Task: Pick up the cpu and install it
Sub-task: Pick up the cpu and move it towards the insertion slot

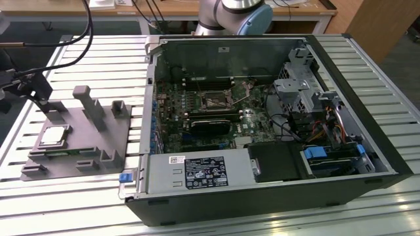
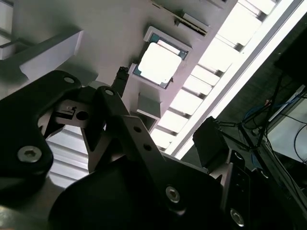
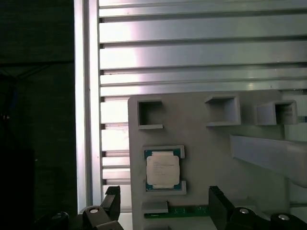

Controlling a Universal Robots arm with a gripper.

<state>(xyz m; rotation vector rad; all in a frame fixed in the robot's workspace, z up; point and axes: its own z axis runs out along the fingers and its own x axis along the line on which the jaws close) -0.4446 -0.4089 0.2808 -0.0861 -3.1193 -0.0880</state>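
So the gripper has its jaws spread on nothing, and the cpu sits flat in its pocket on the grey tray at the exterior view's left, lined up with that gap but not yet in it

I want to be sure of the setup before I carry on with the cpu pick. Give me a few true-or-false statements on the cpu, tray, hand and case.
1. The cpu lies in its pocket on the grey tray. True.
2. The hand is shut on the cpu. False: it is open, with its fingers wide apart and nothing held.
3. A green memory stick lies on the tray beside the cpu. True.
4. The computer case is closed. False: its side is open and the motherboard shows.
5. The tray sits on the exterior view's right of the case. False: it is on the exterior view's left.
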